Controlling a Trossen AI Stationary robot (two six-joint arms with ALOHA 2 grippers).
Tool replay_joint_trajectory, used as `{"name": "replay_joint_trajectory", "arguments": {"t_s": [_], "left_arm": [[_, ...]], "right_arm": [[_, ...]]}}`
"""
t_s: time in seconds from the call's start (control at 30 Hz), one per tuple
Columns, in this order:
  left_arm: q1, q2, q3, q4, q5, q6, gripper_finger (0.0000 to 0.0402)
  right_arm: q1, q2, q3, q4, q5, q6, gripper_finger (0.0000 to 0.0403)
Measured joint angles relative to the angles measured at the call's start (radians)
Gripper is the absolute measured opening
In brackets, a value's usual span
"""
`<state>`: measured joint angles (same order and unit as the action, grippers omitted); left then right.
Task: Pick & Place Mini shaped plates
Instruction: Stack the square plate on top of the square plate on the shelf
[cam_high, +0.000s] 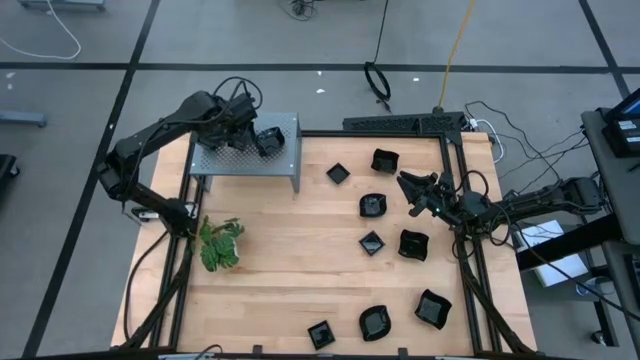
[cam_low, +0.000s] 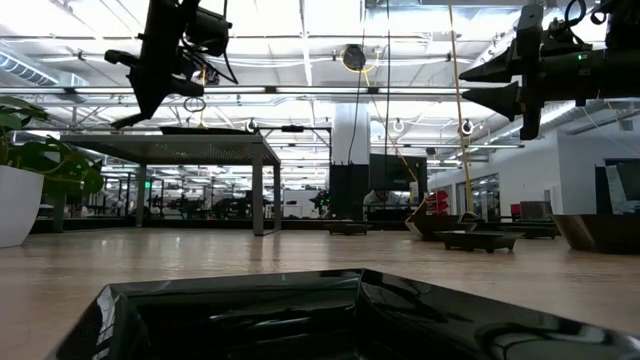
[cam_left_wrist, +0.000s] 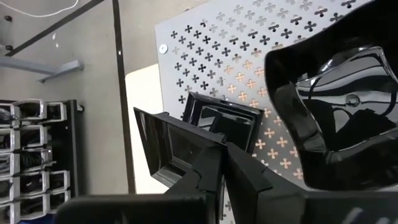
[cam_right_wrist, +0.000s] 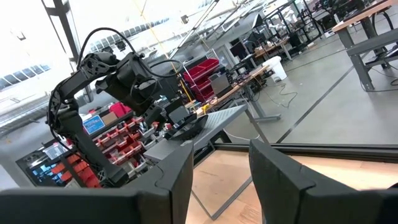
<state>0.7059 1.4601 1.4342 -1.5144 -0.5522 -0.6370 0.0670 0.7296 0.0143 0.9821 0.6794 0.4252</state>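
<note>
While both arms hang above the bench (cam_high: 280, 250), the scene reads:
Left gripper (cam_high: 262, 140): over the grey perforated shelf (cam_high: 285, 128), jaws pinching a square plate (cam_left_wrist: 171, 149) by its rim.
Shelf load: a second square plate (cam_left_wrist: 219, 119) and a larger curved plate (cam_left_wrist: 339, 118) lie on it.
Right gripper (cam_high: 412, 194): raised above the bench's right side, jaws spread, holding nothing.
Mini shaped plates (cam_high: 372, 205): scattered over the bench's right half and near edge.
Plant (cam_high: 220, 243): at the left edge.

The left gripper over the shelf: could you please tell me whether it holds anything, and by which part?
The left gripper is shut on the rim of a small black plate, above the perforated shelf.
</note>
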Motion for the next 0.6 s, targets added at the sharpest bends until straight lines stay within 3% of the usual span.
{"name": "replay_joint_trajectory", "arguments": {"t_s": [0.6], "left_arm": [[-0.011,0.001,-0.022,0.01,0.001,-0.047,0.0026]], "right_arm": [[0.0,0.0,0.0,0.0,0.0,0.0,0.0144]]}}
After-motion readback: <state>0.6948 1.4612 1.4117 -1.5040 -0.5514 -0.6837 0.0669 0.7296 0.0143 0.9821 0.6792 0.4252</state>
